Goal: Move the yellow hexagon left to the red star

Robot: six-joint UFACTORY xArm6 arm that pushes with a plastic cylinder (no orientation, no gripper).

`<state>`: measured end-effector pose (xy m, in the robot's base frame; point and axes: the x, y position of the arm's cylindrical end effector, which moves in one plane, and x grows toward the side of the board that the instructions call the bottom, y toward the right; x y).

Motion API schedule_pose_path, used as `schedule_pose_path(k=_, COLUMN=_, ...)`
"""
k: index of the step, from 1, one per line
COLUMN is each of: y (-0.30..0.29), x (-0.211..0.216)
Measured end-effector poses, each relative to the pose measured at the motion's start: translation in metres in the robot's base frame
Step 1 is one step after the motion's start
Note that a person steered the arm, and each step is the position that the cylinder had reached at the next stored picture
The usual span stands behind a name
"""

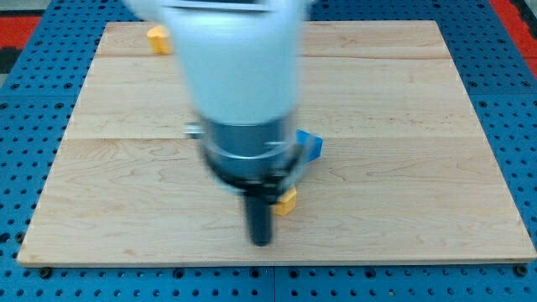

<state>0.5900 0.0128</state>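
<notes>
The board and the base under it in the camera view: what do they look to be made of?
The pale rectangular board looks like light unvarnished wood: matte, with visible grain and lengthwise seams between planks. The blue base around it looks like painted metal or plastic pegboard, judging by its regular grid of holes; which one, I cannot tell. My tip stands on the board just left of the yellow block.

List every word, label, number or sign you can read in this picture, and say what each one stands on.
None: no readable text, number or sign shows.
The blurred white arm housing bears no legible mark and hides the board's middle.
The yellow hexagon, blue block and yellow block show plain faces.
My tip sits just below-left of the hexagon.
</notes>
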Motion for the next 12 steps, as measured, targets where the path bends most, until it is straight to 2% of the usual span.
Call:
schedule_pose_path(k=1, y=0.035, x=-0.023)
schedule_pose_path(k=2, y=-0.031, x=0.006)
schedule_pose_path(k=3, y=-0.051, x=0.001)
schedule_pose_path(k=4, y=0.054, x=0.010)
schedule_pose_path(k=5, y=0.049, x=-0.016)
schedule_pose_path(k=6, y=-0.018, x=-0.027)
schedule_pose_path(k=7, y=0.004, x=-0.048)
schedule_pose_path(k=8, y=-0.003, x=-0.058)
schedule_pose_path(k=9, y=-0.068, x=-0.051)
schedule_pose_path(k=10, y=-0.072, x=-0.088)
schedule_pose_path(k=11, y=-0.110, x=-0.129)
schedule_pose_path(k=12, y=-0.129, x=-0.151)
